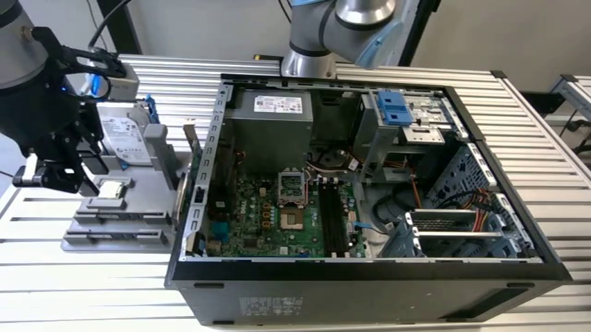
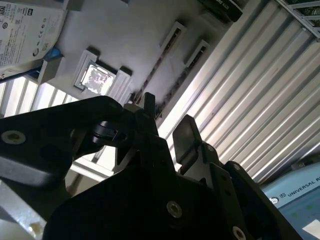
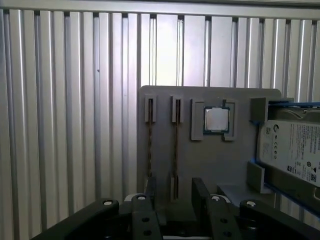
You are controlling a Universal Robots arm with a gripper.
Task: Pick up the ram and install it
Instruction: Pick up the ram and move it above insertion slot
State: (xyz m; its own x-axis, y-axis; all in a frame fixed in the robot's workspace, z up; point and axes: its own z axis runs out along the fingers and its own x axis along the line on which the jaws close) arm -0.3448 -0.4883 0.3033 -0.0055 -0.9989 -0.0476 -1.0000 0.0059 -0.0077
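Observation:
Two ram strips stand on edge in slots of a grey holder [image 3: 200, 160]. They show as thin dark lines, one ram [image 3: 176, 137] and a second one [image 3: 150, 135] beside it. In the second wrist view the ram [image 2: 159, 67] runs along the holder beyond my fingertips. My gripper [image 3: 175, 189] is open and hovers above the near end of the holder, touching nothing. The first strip lines up with the gap between my fingers [image 3: 200, 192]. In the exterior view my gripper [image 1: 63, 181] hangs over the holder's [image 1: 120, 225] left end.
The holder also carries a square processor chip [image 3: 216, 119] and a silver-topped hard drive [image 3: 295, 150] in a blue frame. The open computer case [image 1: 517, 228] stands to the exterior view's right, with long black motherboard slots [image 1: 333, 214] inside. Ribbed aluminium tabletop [image 3: 60, 125] surrounds everything.

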